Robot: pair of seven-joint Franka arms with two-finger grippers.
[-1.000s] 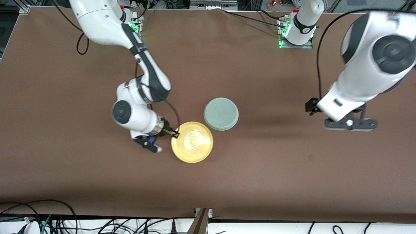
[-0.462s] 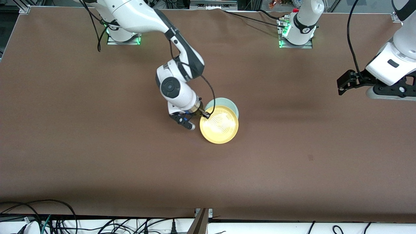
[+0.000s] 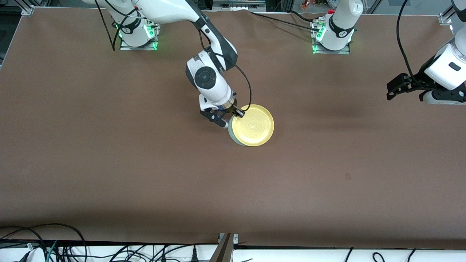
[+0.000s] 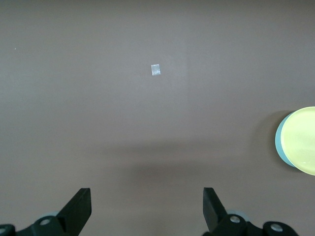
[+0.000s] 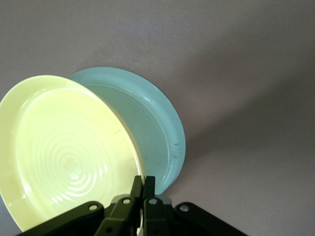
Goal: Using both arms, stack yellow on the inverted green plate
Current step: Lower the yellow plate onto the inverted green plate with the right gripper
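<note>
While right gripper (image 3: 238,113) pinches yellow (image 3: 253,125) rim

Your front view looks down from high across the desk (image 3: 109,174), facing both arm bases along its top edge. Your left wrist view hangs high over bare desk, catching the yellow plate (image 4: 304,140) at its frame edge. Your right wrist view sits close on that same plate, which all three share.

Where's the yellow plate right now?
Mid-table in the front view, the yellow plate hangs over the green plate, its rim pinched in the right gripper.
</note>
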